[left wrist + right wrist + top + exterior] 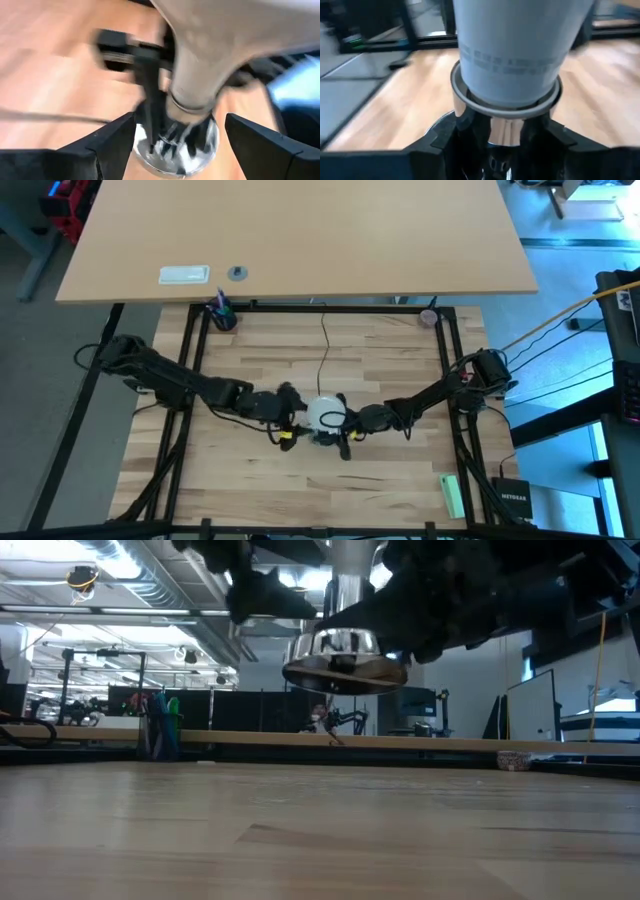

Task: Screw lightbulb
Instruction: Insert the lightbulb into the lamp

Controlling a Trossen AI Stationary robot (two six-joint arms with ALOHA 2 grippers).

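The lightbulb (326, 414) sits near the table's middle, held above the wooden top (330, 360) with its base down in the round silver socket (345, 670). The left gripper (172, 142) is at the bulb's nine o'clock side, fingers spread wide on either side of the neck and touching nothing. The right gripper (502, 137) comes in from three o'clock, its jaws clamped on the socket just below the bulb's collar. A thin black cord (325, 350) runs toward twelve o'clock.

Frosted lightbulb (325, 414) (glossy metal socket (345, 662))
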